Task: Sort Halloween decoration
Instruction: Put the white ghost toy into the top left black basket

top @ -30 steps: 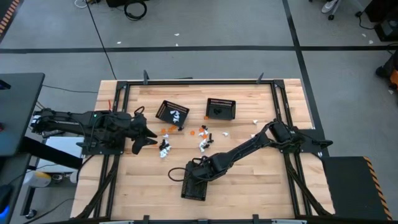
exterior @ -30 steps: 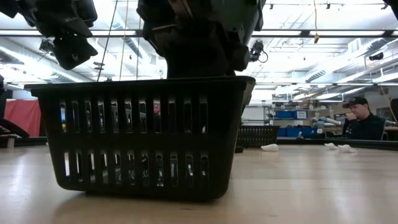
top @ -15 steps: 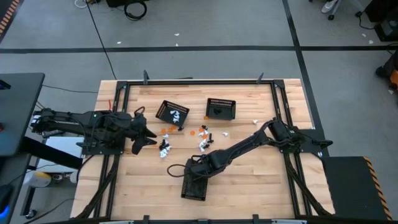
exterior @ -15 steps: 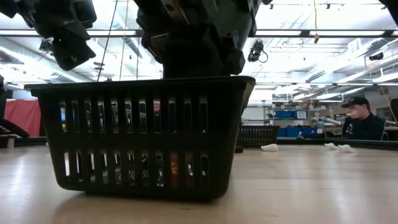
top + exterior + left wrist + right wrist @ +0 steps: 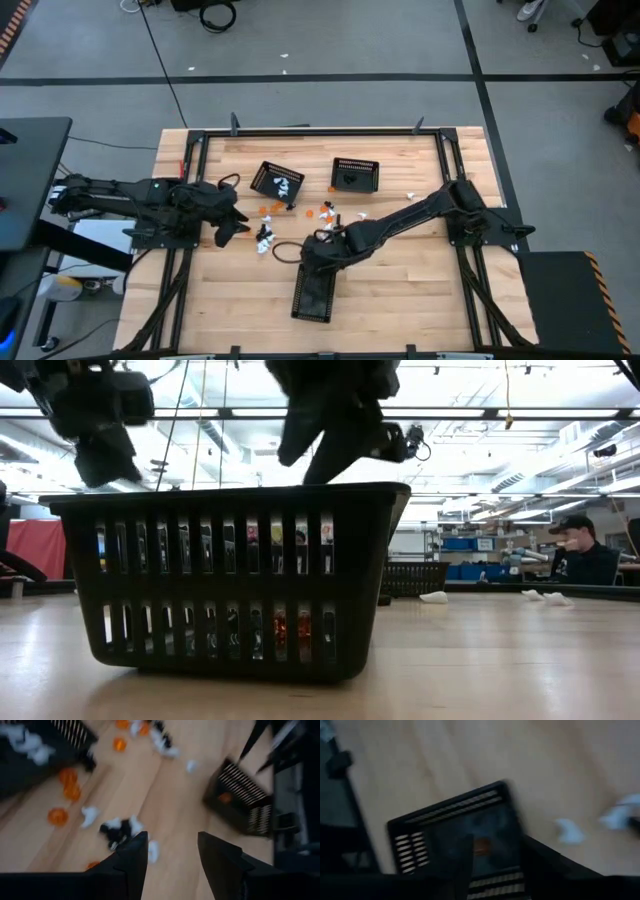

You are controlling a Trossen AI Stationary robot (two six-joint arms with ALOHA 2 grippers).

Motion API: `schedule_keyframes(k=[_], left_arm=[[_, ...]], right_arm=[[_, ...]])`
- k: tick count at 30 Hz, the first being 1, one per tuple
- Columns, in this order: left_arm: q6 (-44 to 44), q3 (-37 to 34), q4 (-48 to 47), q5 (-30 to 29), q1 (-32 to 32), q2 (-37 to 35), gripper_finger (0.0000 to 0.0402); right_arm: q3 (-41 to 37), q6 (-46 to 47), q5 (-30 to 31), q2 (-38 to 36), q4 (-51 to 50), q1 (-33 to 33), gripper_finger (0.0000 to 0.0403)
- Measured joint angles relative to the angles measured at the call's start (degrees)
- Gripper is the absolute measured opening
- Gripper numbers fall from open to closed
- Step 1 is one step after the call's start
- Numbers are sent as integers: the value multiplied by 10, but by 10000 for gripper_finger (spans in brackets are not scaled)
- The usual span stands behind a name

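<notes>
Orange trinket [image 5: 279, 630] half-hidden behind basket [image 5: 235, 575] slats; right hand [image 5: 312, 450] open, empty.

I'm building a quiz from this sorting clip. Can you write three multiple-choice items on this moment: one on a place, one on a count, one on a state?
1. Where does the right gripper hang?
A. above the far end of the near basket
B. over the table's far right corner
C. inside the far left basket

2. How many black mesh baskets stand on the table?
A. two
B. three
C. five

3. How do the left gripper's jaws stand?
A. shut on a white trinket
B. open and empty
C. shut on a basket rim

Answers: 1 A, the high view shows it there. 2 B, the high view shows three. 3 B, the left wrist view shows bare table between the fingers.
</notes>
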Motion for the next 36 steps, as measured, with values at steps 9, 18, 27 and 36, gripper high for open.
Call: schedule_keyframes(k=[9,18,27,36], left_arm=[[-13,0,19,-13,54,153,174],[-49,0,49,-32,141,260,174],[-17,3,35,51,124,271,173],[26,3,-73,26,86,271,173]], right_arm=[[0,-71,64,-47,-79,-30,160],[0,-162,75,-87,-138,-60,160],[-29,-230,134,-192,-196,-114,160],[-154,-237,136,-338,-99,-163,160]])
